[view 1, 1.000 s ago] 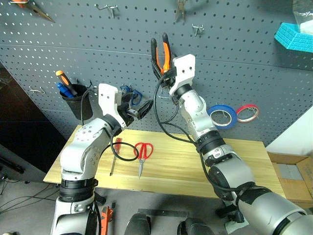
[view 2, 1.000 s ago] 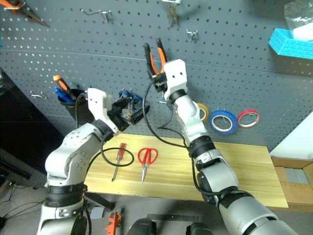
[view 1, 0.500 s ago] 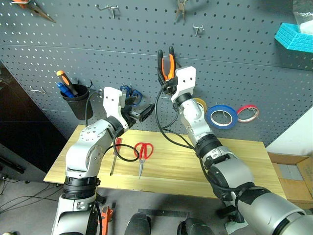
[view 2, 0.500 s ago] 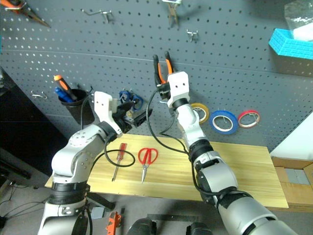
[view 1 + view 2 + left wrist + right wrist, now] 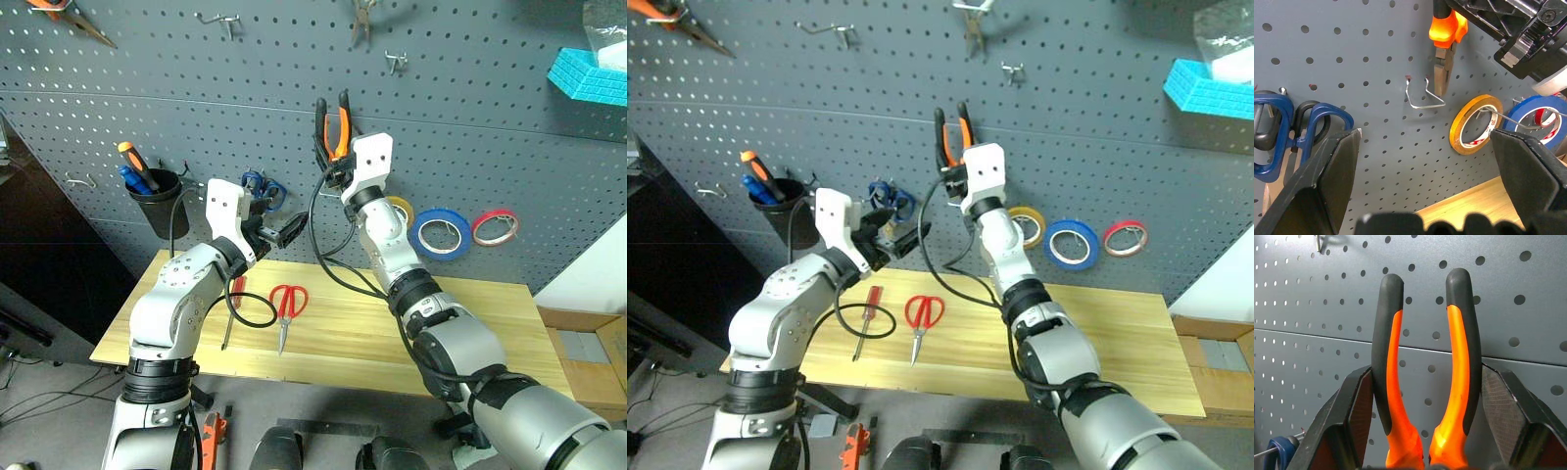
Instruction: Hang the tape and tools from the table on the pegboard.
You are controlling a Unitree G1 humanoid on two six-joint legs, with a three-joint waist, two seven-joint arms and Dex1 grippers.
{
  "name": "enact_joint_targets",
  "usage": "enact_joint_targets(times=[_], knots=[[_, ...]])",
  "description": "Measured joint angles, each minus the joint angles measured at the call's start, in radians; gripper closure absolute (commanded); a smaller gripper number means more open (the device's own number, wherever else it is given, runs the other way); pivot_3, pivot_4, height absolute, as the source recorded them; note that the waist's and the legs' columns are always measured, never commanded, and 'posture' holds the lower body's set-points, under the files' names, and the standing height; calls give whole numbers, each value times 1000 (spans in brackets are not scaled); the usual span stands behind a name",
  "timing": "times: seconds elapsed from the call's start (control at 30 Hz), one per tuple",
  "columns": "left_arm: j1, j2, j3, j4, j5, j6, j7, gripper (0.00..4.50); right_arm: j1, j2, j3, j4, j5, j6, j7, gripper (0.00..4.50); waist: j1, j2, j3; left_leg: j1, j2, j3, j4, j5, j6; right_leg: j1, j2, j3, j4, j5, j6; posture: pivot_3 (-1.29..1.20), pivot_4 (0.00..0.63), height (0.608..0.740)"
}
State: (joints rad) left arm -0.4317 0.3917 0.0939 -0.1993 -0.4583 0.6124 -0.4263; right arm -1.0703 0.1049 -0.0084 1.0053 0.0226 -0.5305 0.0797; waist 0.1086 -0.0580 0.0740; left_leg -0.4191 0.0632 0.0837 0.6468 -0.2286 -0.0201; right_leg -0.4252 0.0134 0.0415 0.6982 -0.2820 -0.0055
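The gripper [image 5: 1426,431] clamps the pliers [image 5: 1426,367] by their handles, one finger [image 5: 1349,423] against each outer side. The handles, orange with black grips, stand upright and slightly spread, close before the pegboard [image 5: 1312,308]. A blue ring [image 5: 1278,450] hangs on a hook.

a black cup [image 5: 157,201] hangs at the left, and it holds an orange-handled screwdriver [image 5: 127,157] and a blue-handled one [image 5: 128,180]. blue-handled scissors [image 5: 1283,125] hang just beside it. a yellow tape roll [image 5: 1473,123] and a thin red roll [image 5: 495,226] hang on hooks further right. a turquoise block [image 5: 588,73] sits high at the right. a bare wire hook [image 5: 1421,96] is near the yellow roll.
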Motion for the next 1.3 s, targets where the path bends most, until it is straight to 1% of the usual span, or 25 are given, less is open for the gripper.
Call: enact_joint_targets(times=[0.37,0.7,0.97,1.1,1.3], knots=[[8,16,3,-30,-2,34,1,0,-2,0,-8,36,-1,-10,-19,1773,1,0,0,1,0,0,0,0,0,1,0,0,1,0,0,336,24,740],[12,16,11,-51,-7,48,2,0,-34,0,-13,79,-1,-26,-27,1773,2,0,0,1,0,0,0,0,0,1,0,0,1,0,0,356,26,740],[35,22,18,-92,-16,85,4,0,-48,26,-13,116,-1,-54,-40,1773,10,0,0,1,0,-1,0,0,0,1,0,0,1,0,-1,384,22,740],[37,31,31,-120,-22,106,4,0,-35,28,-13,119,-1,-75,-47,1773,25,0,0,1,0,-1,0,0,0,1,0,-1,1,-1,-1,386,23,740],[45,36,31,-131,-32,125,4,0,16,26,-11,129,-8,-79,-61,1773,32,0,0,2,0,-1,0,0,0,2,0,0,1,-1,-1,377,21,740]])
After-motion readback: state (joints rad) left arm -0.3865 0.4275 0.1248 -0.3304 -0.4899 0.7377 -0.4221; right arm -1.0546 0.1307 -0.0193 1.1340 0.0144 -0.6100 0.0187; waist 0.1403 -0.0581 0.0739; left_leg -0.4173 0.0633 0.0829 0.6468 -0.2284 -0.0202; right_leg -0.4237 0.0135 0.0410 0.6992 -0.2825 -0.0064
